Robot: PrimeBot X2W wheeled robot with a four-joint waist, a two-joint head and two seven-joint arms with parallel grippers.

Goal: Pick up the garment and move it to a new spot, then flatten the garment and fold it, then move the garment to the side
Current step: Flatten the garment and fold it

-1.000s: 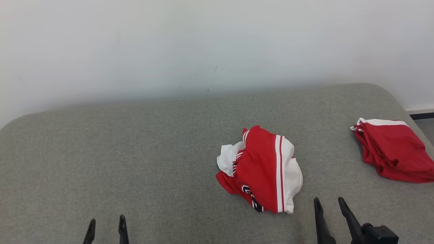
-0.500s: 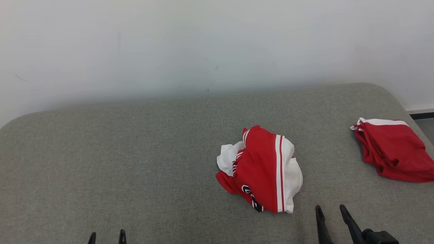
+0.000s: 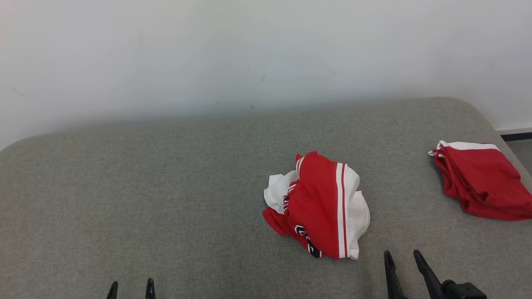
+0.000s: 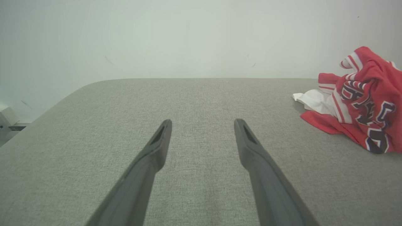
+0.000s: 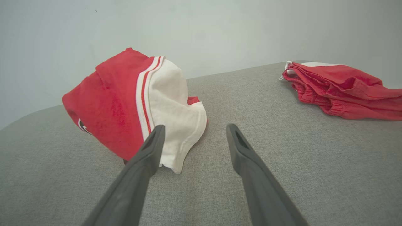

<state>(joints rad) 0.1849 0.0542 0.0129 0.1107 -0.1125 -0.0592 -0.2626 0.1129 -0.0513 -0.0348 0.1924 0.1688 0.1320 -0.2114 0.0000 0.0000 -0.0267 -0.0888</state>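
A crumpled red and white garment [image 3: 318, 205] with dark lettering lies in a heap right of the middle of the grey padded surface [image 3: 166, 187]. In the left wrist view the garment [image 4: 358, 100] sits at the right edge; in the right wrist view the garment [image 5: 135, 106] bulks up just beyond my left finger. My right gripper [image 3: 402, 256] stands open near the front edge, a little right of the heap, nothing between its fingers [image 5: 147, 150]. Far to the left, my left gripper [image 3: 131, 285] is open too, over bare fabric [image 4: 201, 122].
A folded red garment with a white band [image 3: 478, 178] lies at the far right edge of the surface, also in the right wrist view [image 5: 342, 91]. A pale wall [image 3: 249, 54] runs behind. The surface's corners are rounded.
Both grippers have drawn back toward the bottom edge of the head view, the left one most. The whole picture has shifted slightly upward, so the camera moved. The garments lie as before.
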